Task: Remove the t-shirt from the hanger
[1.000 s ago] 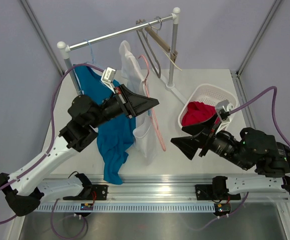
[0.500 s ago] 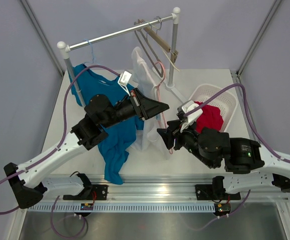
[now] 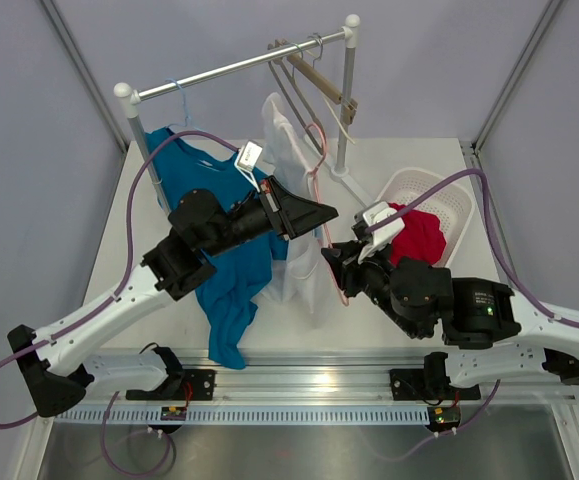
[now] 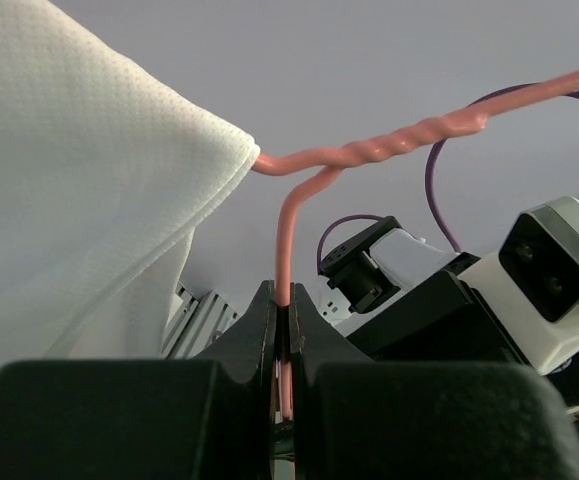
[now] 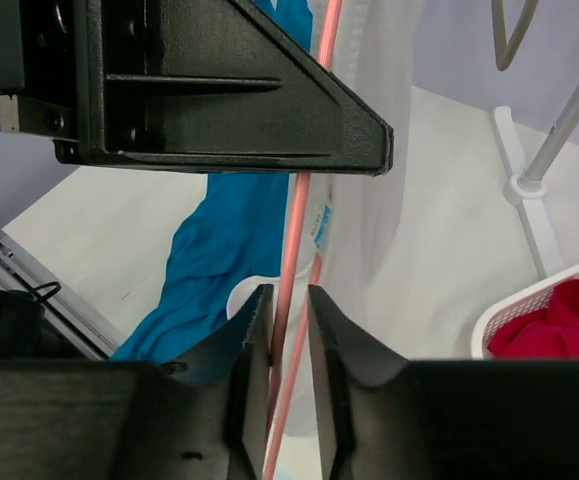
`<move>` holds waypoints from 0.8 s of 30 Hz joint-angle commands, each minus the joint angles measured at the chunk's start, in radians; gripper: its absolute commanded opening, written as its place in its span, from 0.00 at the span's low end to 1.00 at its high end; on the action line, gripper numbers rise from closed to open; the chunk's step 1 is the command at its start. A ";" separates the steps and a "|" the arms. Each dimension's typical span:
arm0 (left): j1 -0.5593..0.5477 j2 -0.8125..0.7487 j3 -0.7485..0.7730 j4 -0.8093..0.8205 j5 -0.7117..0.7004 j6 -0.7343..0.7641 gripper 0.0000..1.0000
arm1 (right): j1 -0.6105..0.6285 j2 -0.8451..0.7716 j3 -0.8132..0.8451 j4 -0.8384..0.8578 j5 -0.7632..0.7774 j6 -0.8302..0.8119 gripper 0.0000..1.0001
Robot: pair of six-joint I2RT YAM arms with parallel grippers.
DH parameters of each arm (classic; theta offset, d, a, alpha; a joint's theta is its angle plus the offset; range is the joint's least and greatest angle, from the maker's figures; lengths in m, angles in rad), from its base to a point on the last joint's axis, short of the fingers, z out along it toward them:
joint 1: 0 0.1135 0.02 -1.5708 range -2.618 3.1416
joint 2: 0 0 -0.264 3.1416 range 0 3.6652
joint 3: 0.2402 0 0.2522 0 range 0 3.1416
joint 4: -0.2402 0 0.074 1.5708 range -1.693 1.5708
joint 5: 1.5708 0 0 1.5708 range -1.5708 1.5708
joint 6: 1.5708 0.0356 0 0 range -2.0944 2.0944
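Our right tool (image 5: 287,300) has swung from the basket (image 3: 401,182) at right to centre frame, its jaws narrowing around the pink hanger (image 4: 369,150), though we cannot tell if it grips yet; with the left tool (image 4: 282,300) clamped on that wire, the white t-shirt (image 3: 287,135) hanging there looks ready for stripping.

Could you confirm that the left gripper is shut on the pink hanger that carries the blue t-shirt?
Not quite: the garment is wrong. The left gripper is shut on the pink hanger, but that hanger carries the white t-shirt, as the left wrist view shows. The blue t-shirt hangs apart from it.
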 commanded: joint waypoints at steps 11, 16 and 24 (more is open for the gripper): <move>-0.008 -0.066 0.033 0.007 -0.010 0.067 0.12 | -0.048 -0.120 -0.092 0.094 0.016 0.009 0.00; -0.008 -0.019 0.064 -0.013 0.025 0.064 0.16 | -0.050 -0.076 -0.092 0.110 -0.019 -0.003 0.00; -0.008 -0.003 0.085 -0.037 0.038 0.065 0.22 | -0.050 0.026 -0.069 0.123 0.044 0.011 0.00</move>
